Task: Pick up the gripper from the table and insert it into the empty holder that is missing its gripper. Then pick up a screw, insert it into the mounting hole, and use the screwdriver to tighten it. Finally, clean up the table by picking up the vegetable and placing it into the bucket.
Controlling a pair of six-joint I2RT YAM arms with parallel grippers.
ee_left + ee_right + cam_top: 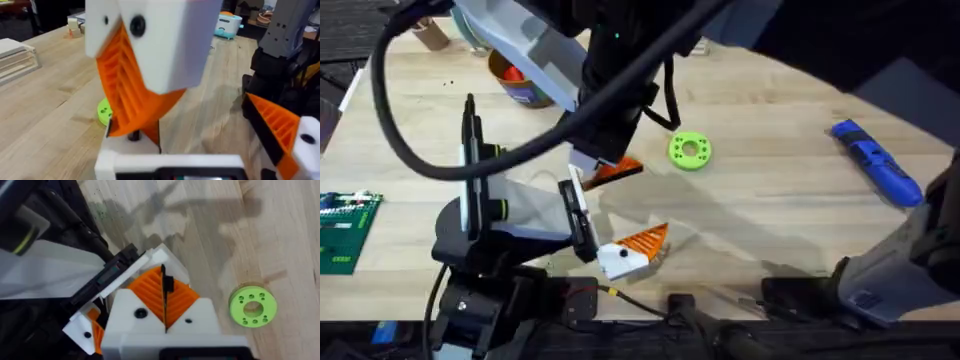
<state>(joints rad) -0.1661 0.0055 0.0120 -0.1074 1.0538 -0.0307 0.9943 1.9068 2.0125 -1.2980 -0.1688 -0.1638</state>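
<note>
Assembly stage: right gripper, fingers clenched, over left gripper, fingers spread; screwdriver idle on the surface, so tightening and clean-up apparently remain.

Blue screwdriver lying flat far right, bucket upright, orange inside

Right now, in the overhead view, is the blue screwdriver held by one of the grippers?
No. The blue screwdriver lies alone on the table at the far right, with no gripper touching it.
</note>
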